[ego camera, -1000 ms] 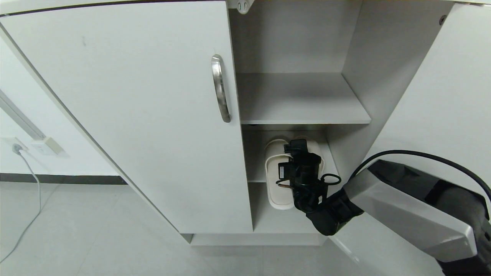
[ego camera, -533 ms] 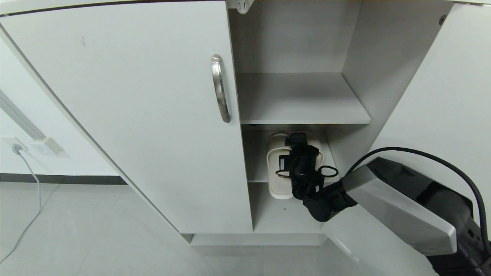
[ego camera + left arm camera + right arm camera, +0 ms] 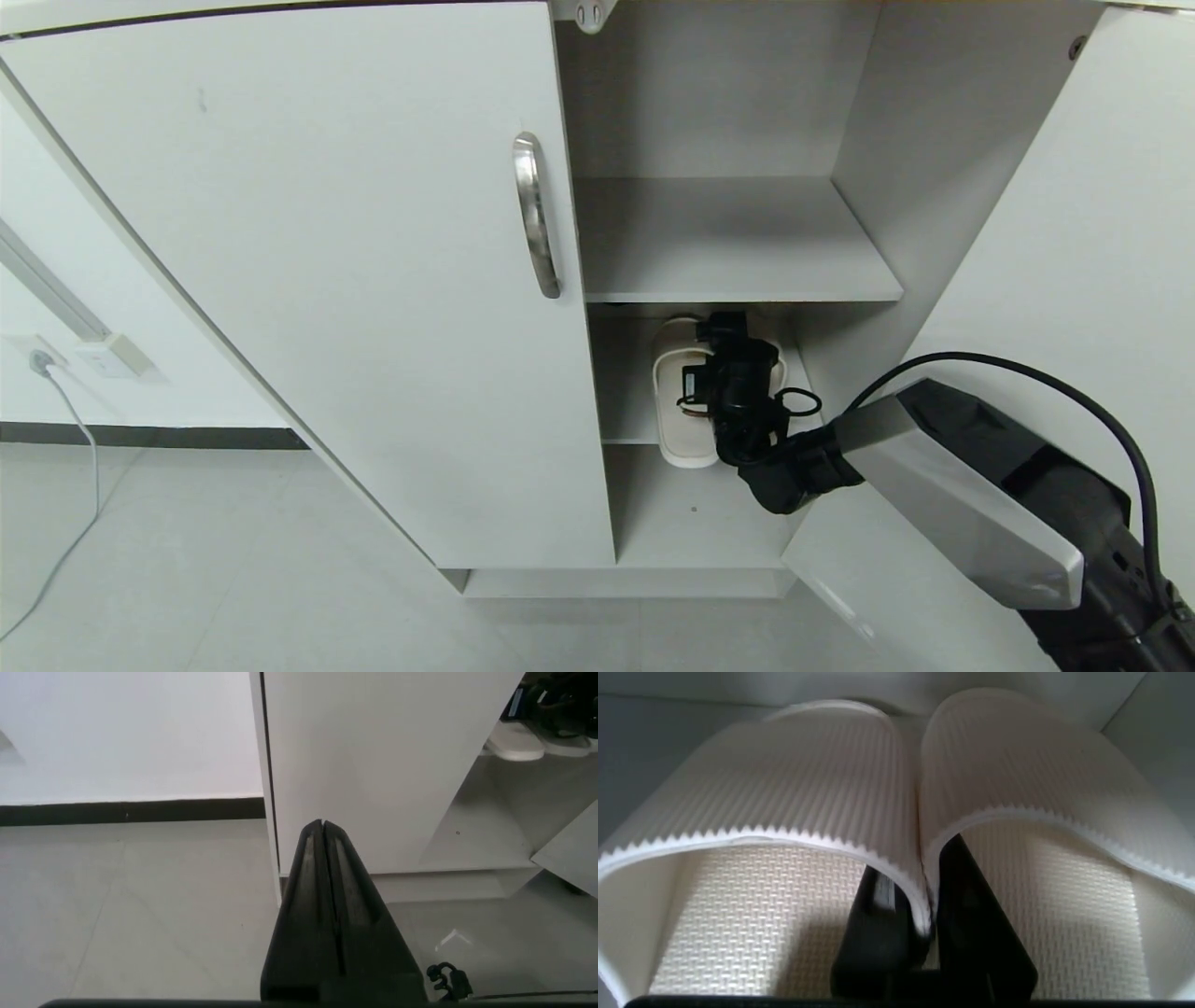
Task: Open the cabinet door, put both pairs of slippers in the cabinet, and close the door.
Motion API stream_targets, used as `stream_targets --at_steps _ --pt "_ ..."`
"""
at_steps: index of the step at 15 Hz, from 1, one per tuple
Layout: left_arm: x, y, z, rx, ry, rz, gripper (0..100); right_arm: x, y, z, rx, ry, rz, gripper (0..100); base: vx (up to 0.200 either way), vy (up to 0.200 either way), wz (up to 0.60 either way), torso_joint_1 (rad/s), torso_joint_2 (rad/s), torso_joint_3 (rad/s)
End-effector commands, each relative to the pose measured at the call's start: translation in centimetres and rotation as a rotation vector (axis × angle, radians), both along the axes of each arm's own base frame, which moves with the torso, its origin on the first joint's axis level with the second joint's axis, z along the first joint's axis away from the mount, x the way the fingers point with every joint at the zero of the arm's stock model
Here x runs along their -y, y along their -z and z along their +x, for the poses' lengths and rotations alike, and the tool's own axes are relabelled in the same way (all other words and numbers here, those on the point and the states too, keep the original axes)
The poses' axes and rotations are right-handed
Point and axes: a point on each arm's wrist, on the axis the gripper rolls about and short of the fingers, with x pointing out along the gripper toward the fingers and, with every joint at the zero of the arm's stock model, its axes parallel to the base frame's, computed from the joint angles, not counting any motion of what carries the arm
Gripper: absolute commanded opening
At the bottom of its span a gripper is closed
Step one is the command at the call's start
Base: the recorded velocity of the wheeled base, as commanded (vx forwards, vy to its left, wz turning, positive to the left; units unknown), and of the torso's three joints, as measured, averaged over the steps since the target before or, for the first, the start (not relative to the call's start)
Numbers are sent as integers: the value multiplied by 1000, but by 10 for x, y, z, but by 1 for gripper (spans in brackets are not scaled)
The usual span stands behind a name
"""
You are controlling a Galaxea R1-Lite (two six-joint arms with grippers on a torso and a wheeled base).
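Right gripper (image 3: 724,329): my two fingers (image 3: 878,929) are nearly shut, with a narrow gap. Pinched between them are the adjoining inner strap edges of the cream slippers (image 3: 785,784), one slipper to either side of the fingers, toes pointing away from me. Grip looks firm, and the ribbed straps arch over the fingertips.

The pair sits inside the cabinet's lower compartment (image 3: 691,523), directly under the shelf (image 3: 728,243), with the heels toward the opening. I cannot tell whether the soles rest on the compartment's floor.

The open door (image 3: 1074,233) stands off to my right side. The shut door (image 3: 327,280) with its metal handle (image 3: 537,215) is on the other side.

Left gripper (image 3: 322,845): fingers pressed flat together, holding nothing, above the bare floor (image 3: 140,915) just outside the shut door.
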Motion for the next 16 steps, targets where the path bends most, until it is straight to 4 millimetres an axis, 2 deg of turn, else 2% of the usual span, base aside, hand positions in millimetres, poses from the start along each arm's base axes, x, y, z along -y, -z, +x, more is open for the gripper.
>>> stream_targets --at_steps 1,7,8,12,16 --pt "0 0 0 -2 0 0 0 2 -2 2 6 1 2 0 0 0 0 0 0 0" --pt "0 0 0 -2 0 0 0 1 2 2 -7 -2 -5 0 0 0 0 0 0 0" --pt "0 0 0 -2 0 0 0 1 3 2 -10 -2 -8 100 0 0 0 0 0 0" --pt "0 0 0 -2 0 0 0 2 8 -3 -43 -5 -28 100 0 0 0 0 0 0" --pt "0 0 0 -2 0 0 0 2 -9 -36 -29 -34 -24 100 0 0 0 0 0 0"
